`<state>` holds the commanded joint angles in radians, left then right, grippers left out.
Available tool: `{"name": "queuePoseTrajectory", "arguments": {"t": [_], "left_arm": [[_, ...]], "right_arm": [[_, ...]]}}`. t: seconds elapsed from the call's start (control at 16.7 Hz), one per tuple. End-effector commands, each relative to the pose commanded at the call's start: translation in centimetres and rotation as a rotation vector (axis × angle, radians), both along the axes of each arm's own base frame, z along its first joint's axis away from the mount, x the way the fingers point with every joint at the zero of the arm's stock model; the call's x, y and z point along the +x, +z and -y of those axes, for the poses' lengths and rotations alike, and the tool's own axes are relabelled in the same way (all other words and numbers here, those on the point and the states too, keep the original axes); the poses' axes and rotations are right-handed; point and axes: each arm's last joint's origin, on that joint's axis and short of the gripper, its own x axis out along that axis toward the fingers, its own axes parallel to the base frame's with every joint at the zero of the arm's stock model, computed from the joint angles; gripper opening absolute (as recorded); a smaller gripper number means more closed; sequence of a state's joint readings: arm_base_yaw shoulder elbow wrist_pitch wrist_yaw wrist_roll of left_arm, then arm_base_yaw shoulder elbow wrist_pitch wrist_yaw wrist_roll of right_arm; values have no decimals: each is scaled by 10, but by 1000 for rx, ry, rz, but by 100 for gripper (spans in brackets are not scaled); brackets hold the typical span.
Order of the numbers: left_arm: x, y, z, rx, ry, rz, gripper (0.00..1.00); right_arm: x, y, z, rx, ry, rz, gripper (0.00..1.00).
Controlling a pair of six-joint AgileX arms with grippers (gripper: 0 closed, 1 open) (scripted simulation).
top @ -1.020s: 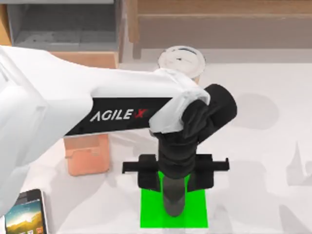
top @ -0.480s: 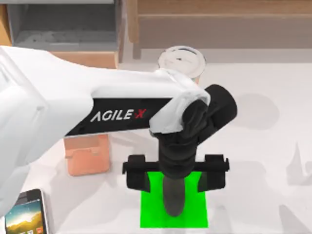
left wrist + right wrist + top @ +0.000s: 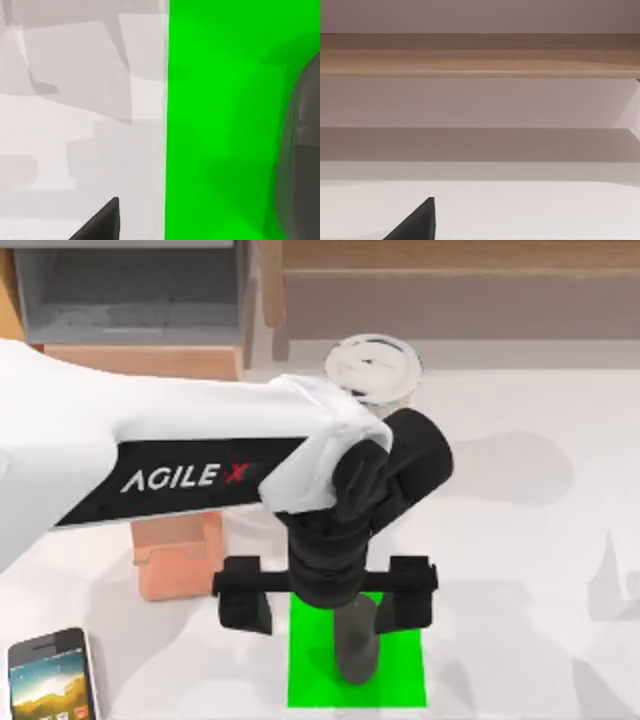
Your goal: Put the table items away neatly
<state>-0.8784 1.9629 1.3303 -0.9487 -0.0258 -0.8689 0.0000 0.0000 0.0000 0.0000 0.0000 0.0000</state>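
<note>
white table [image 3: 520,540] before wooden shelving: left arm reaches across from the left, wrist bent down, left gripper [image 3: 325,605] spread wide, released, above the mouse [image 3: 356,645] on the green square [image 3: 400,680]; smartphone [image 3: 50,680] front-left; milk-tea cup [image 3: 372,368] at back.

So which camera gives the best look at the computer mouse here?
The top view: the dark grey computer mouse lies on the green square, its near end plain though the open left pincer overhead hides its far end. The left wrist view catches just its grey edge. The right wrist view faces a wooden shelf.
</note>
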Motion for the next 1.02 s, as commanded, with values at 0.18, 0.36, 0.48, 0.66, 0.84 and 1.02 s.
{"name": "queuePoseTrajectory", "arguments": {"t": [0.18,0.36,0.48,0.66,0.84,1.02], "left_arm": [[-7,24,-44,-13,29,36,100],[-14,39,-87,-36,71,70,100],[-15,42,-111,-38,106,76,100],[-20,42,-143,-37,155,68,100],[-31,38,-180,-28,226,45,100],[-49,30,-213,-17,283,18,100]], "right_arm": [[0,0,0,0,0,0,100],[0,0,0,0,0,0,100],[0,0,0,0,0,0,100],[0,0,0,0,0,0,100],[0,0,0,0,0,0,100],[0,0,0,0,0,0,100]]}}
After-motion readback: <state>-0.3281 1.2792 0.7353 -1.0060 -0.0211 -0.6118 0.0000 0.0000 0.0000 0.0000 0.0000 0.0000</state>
